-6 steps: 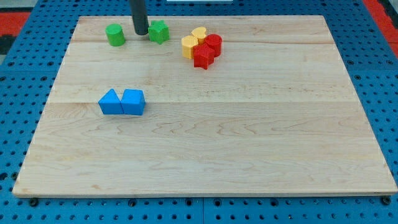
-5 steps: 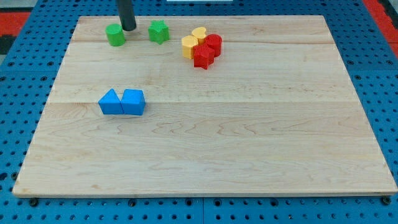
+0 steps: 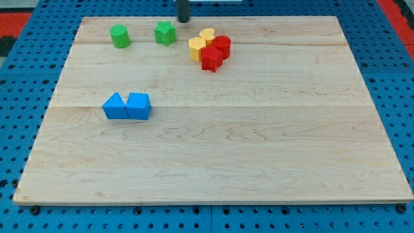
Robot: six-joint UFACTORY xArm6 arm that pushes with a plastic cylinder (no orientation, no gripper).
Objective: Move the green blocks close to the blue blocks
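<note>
A green cylinder block (image 3: pixel 119 36) and a green star-shaped block (image 3: pixel 165 32) sit near the view's top left of the wooden board (image 3: pixel 213 162). Two blue blocks lie touching each other at the view's left middle: a blue triangle (image 3: pixel 115 107) and a blue block (image 3: pixel 138 106). My tip (image 3: pixel 184 20) is at the view's top edge of the board, just up and right of the green star block, apart from it. The green blocks lie well above the blue ones.
A cluster of touching blocks sits right of the green star: a yellow hexagon-like block (image 3: pixel 197 48), a yellow heart (image 3: pixel 207 35), a red cylinder (image 3: pixel 222 46) and a red star (image 3: pixel 211 59). A blue pegboard (image 3: pixel 26 97) surrounds the board.
My tip has moved from between the two green blocks, first left next to the green cylinder, then right to the top edge above the green star. No block has visibly moved.
</note>
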